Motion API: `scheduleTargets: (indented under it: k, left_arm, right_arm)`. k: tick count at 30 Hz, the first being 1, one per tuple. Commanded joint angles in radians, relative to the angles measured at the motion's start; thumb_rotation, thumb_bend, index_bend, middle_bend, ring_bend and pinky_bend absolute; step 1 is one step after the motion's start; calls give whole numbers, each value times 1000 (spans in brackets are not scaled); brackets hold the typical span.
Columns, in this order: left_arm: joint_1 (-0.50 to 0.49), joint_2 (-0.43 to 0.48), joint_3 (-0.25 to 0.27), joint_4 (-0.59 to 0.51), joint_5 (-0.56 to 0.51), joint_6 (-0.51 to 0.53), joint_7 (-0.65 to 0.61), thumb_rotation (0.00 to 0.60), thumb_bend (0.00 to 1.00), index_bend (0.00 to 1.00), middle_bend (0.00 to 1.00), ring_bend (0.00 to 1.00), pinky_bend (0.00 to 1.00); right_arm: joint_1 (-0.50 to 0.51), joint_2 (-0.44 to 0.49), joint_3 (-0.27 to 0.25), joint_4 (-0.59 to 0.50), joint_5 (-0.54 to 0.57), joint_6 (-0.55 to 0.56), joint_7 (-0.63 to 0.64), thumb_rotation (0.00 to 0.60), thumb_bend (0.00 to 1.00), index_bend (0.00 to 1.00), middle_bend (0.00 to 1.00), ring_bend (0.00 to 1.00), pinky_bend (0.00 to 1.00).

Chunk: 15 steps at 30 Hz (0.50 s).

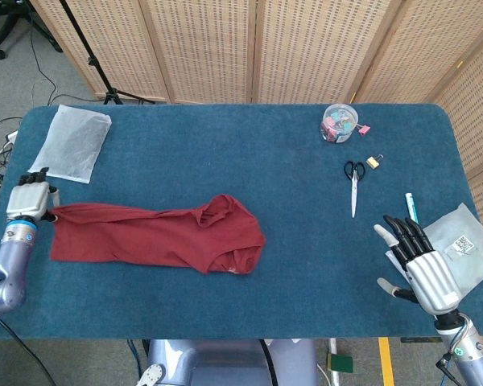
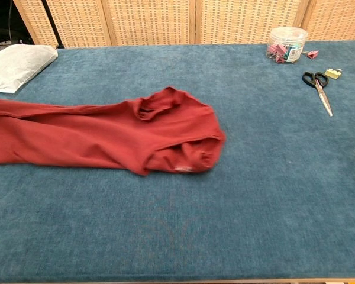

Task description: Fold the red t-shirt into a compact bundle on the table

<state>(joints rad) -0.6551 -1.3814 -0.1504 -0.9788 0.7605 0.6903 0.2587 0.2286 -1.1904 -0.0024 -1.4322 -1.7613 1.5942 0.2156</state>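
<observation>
Red t-shirt [image 1: 157, 235] near table's [image 1: 225, 153] left edge

Lab: tripod [image 1: 87, 48], floor cables [image 1: 0, 133], screen partitions [image 1: 306, 48].

The red t-shirt [image 1: 153, 236] is laid lengthwise at the lower left of the table [image 1: 249, 161]. Its left end is gripped by the left hand [image 1: 30, 199] at the frame's left edge. The right hand [image 1: 419, 262] is held with fingers [image 1: 398, 231] spread, empty, at lower right.

wicker folding screens [image 1: 225, 48] behind | grey floor [image 1: 16, 88] | tripod leg [image 1: 88, 56] left
</observation>
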Motion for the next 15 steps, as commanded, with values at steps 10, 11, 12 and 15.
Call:
scheduleTargets:
  k: [10,11,12,15]
  left_arm:
    - [-15,-70,-32,343,-71,-233,-74,600,611,748,0,0,0]
    - [-14,-70,-36,339,-63,-238,-86,600,611,748,0,0,0]
    - [-13,-67,-40,331,-56,-240,-97,600,611,748,0,0,0]
    - [-3,-24,-83,232,-25,-266,-192,600,611,749,0,0,0]
  right_arm:
    - [0,-1,1,-3,0,-7,-8,600,23,0,0,0,0]
    - [0,-1,1,-3,0,-8,-7,600,21,0,0,0,0]
    - [-1,-1,1,-3,0,-8,-7,600,21,0,0,0,0]
    - [-1,1,1,-4,-1,-6,-5,600,16,0,0,0,0]
